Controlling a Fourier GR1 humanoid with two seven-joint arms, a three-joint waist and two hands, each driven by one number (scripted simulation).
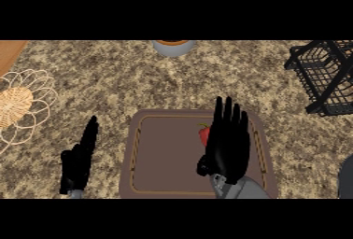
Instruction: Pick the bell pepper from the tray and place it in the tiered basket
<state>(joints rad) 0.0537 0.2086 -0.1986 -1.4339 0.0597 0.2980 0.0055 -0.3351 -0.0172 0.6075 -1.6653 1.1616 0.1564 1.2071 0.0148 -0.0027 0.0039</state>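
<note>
A red bell pepper [204, 134] lies on the brown tray [162, 158] at mid-counter; only its left side shows. My right hand [228, 140] is over the tray with straight fingers pointing away, just right of the pepper and covering most of it. My left hand [79, 161] rests open beside the tray's left edge, fingers up. The black wire tiered basket [328, 77] stands at the right edge of the counter, far from both hands.
A pale wire basket with a woven centre [21, 105] sits at the left edge. A grey bowl with an orange inside [173, 46] stands at the back centre. A dark object [346, 179] shows at the lower right edge.
</note>
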